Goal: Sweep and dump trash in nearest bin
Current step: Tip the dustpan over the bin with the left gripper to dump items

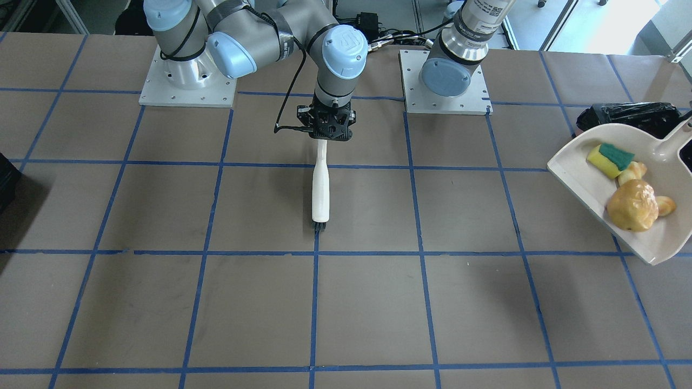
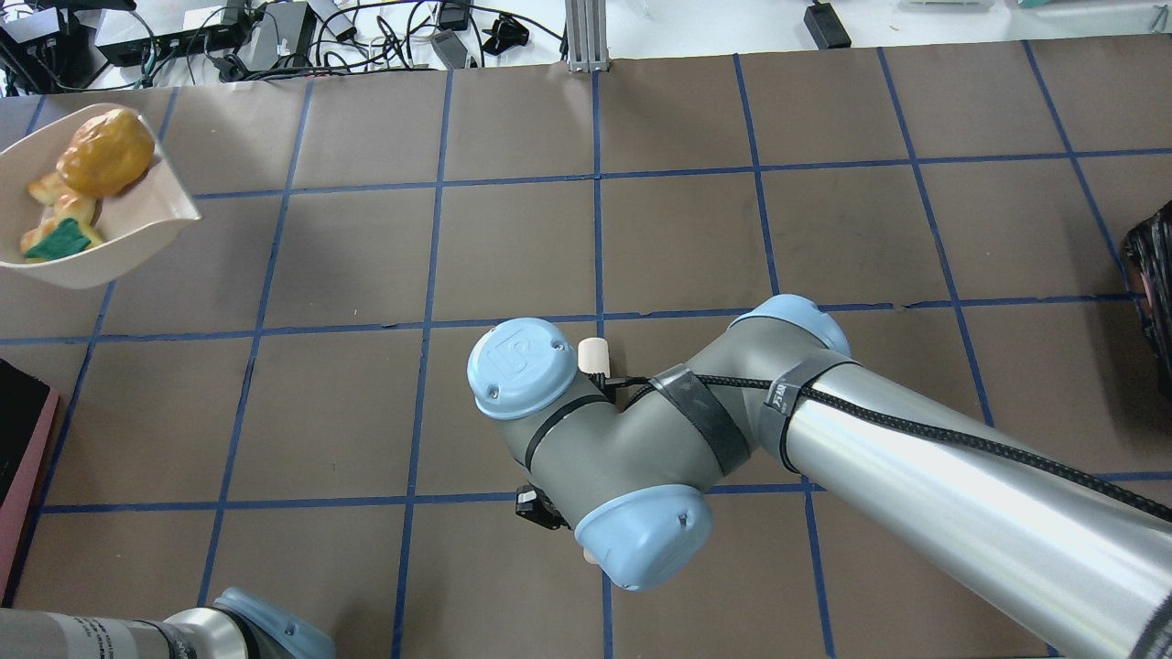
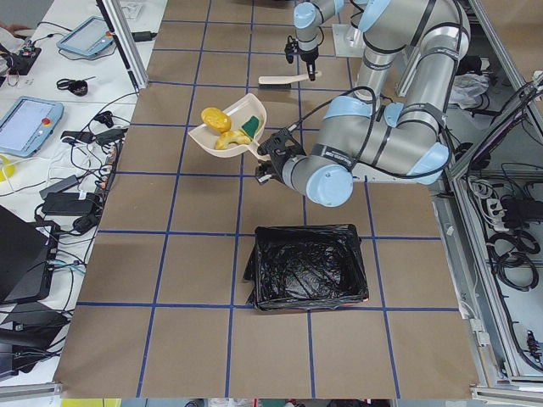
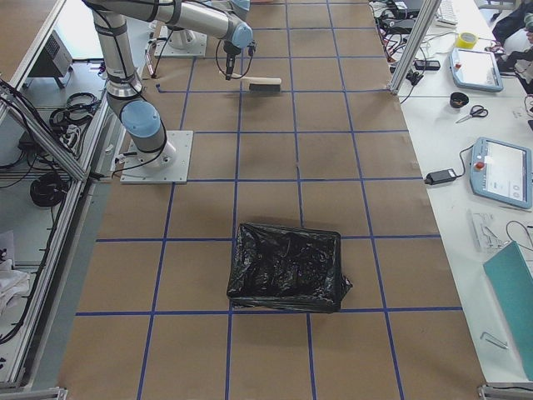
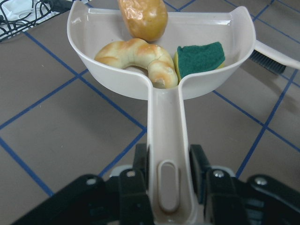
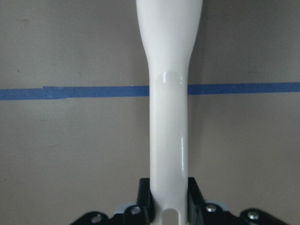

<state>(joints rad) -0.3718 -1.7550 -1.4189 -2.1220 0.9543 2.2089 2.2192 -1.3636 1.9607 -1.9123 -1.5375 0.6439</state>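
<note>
Left gripper is closed on the handle of the white dustpan, fingers pressed to either side. The trash sits in the scoop: potato-like lump at the lip, twisted bread and green-and-yellow sponge piece side by side near the handle. In the exterior left view the dustpan appears lifted off the desk, apart from the black-lined bin nearer the camera. Right gripper clamps the white brush by its handle end, mid-desk.
</note>
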